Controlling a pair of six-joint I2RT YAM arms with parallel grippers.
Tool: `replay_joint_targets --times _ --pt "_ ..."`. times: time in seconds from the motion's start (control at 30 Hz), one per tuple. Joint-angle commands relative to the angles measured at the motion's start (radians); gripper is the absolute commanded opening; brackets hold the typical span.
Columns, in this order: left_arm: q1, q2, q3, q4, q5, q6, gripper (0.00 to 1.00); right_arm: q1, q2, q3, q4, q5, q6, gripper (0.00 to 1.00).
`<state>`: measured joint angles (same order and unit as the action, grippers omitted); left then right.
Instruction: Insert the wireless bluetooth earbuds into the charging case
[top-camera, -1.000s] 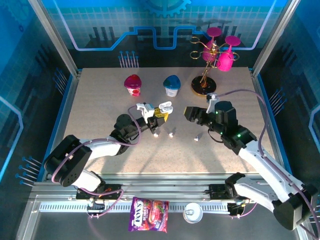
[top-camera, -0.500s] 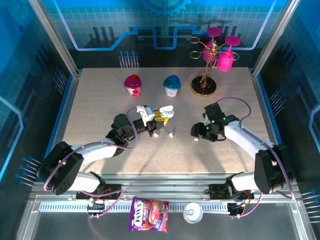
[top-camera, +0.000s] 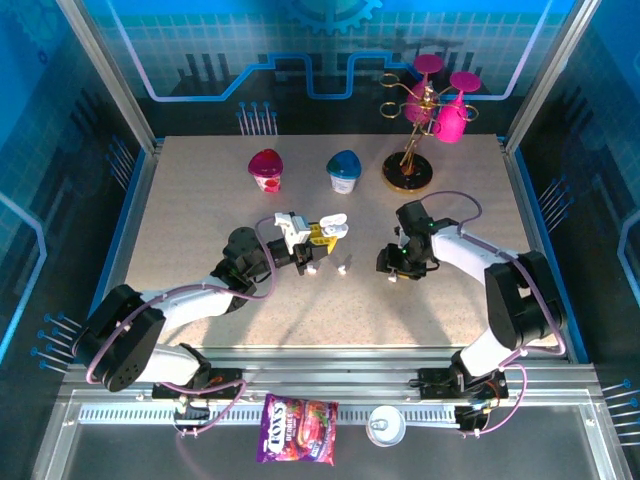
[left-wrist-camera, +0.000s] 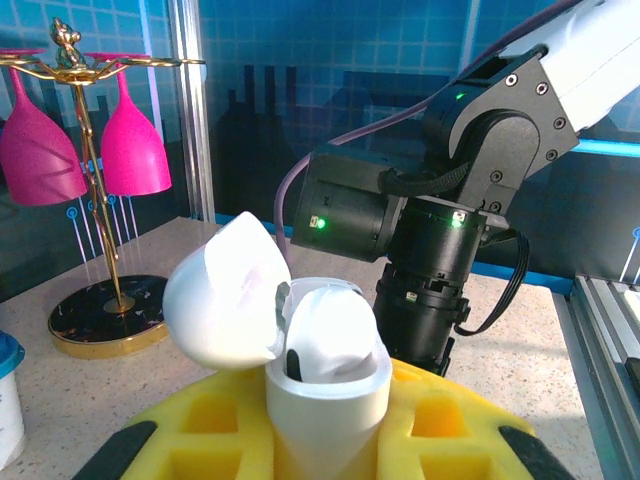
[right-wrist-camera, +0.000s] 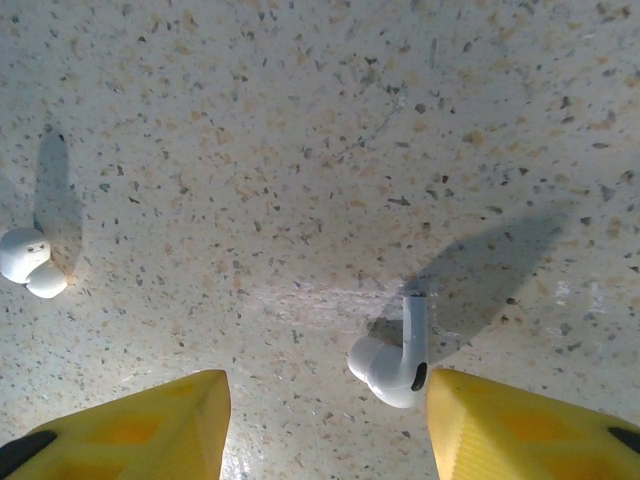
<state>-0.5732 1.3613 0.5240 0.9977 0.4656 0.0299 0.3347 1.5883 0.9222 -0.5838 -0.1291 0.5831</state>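
My left gripper (top-camera: 322, 236) is shut on the open white charging case (left-wrist-camera: 325, 395), held upright between its yellow pads (left-wrist-camera: 190, 440). The case's lid (left-wrist-camera: 222, 292) is flipped back to the left. A white rounded shape with a dark slot sits inside the case; I cannot tell whether it is an earbud. My right gripper (right-wrist-camera: 325, 425) points straight down, open, over one earbud (right-wrist-camera: 393, 360) lying on the table close to its right finger (right-wrist-camera: 520, 425). That earbud (top-camera: 393, 277) is near mid-table. Two more earbuds (top-camera: 343, 269) (top-camera: 313, 269) lie left of it.
A red cup (top-camera: 266, 168) and a blue cup (top-camera: 344, 170) stand at the back. A gold rack with pink wine glasses (top-camera: 425, 120) stands at the back right. A candy bag (top-camera: 298, 415) and a can (top-camera: 385, 427) lie in front of the table edge.
My right arm has swung inward and pitched down, bringing its open gripper over the rightmost earbud. My left gripper and the case have barely moved.
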Motion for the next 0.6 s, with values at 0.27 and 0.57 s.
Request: replay_joint_targets --times 0.27,0.57 --pt "0.002 -0.032 -0.013 0.009 0.017 0.024 0.01 0.015 0.057 0.01 0.0 0.029 0.012 0.45" --pt "0.002 -0.039 -0.018 0.008 0.017 0.022 0.01 0.015 0.08 0.023 -0.001 0.057 0.012 0.25"
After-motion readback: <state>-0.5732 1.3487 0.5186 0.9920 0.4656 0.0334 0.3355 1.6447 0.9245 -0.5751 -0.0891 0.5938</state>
